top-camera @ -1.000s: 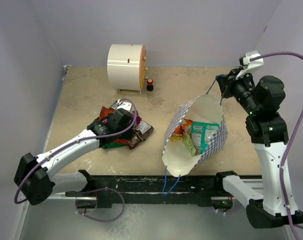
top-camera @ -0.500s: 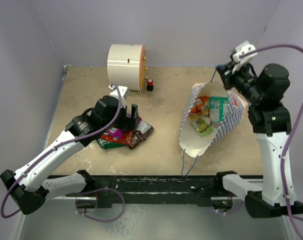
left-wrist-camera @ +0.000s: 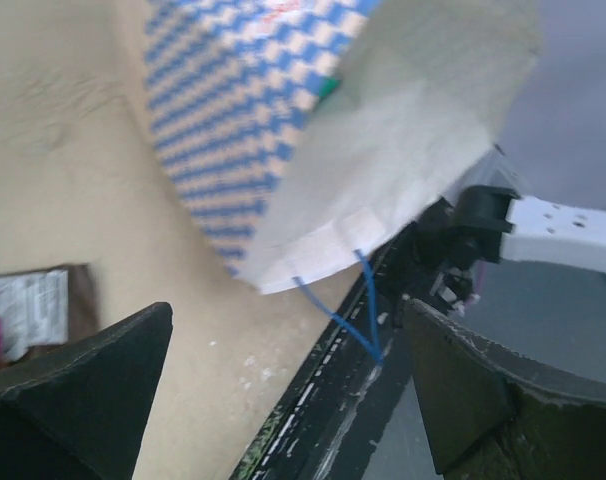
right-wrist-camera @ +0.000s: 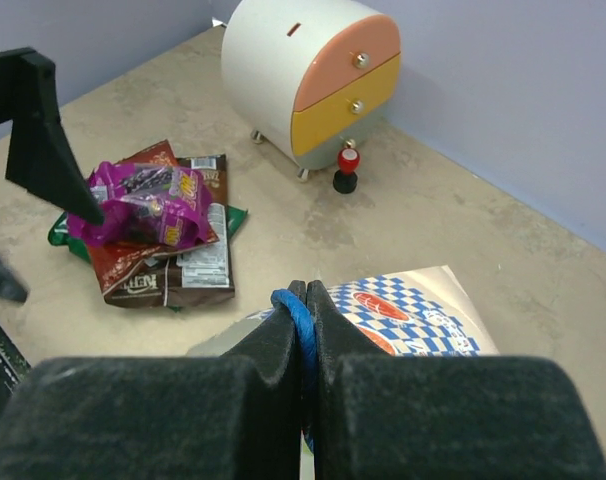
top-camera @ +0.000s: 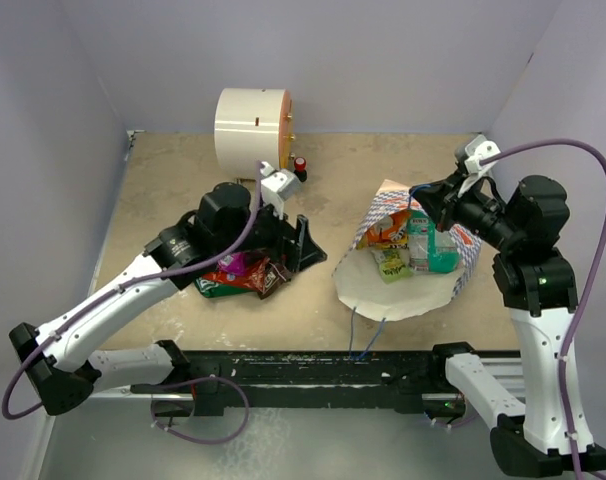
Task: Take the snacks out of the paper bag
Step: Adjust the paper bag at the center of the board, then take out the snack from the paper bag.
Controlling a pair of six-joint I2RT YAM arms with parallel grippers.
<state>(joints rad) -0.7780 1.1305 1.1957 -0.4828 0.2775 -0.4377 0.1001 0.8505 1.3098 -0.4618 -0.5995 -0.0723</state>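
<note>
The paper bag (top-camera: 398, 295) lies tipped open at centre right, white inside, blue-checkered outside. Inside it are snacks: an orange packet (top-camera: 386, 232), a yellow-green one (top-camera: 391, 263) and a teal one (top-camera: 429, 250). My right gripper (top-camera: 424, 196) is shut on the bag's blue cord handle (right-wrist-camera: 302, 322) and holds up the far rim. More snacks (top-camera: 241, 273) lie in a pile at centre left, a purple packet (right-wrist-camera: 143, 201) on top. My left gripper (top-camera: 293, 248) is open and empty, above the pile's right edge and facing the bag's checkered side (left-wrist-camera: 233, 120).
A white cylindrical drum (top-camera: 253, 133) with orange and yellow drawers (right-wrist-camera: 348, 75) stands at the back. A small red-topped knob (top-camera: 300, 167) stands beside it. The bag's second blue cord (top-camera: 368, 335) hangs over the black rail (top-camera: 313, 365) at the near edge.
My left gripper has lifted off the snack pile and swung right toward the bag. My right gripper has moved left and down with the handle, and the bag has tipped flatter.
</note>
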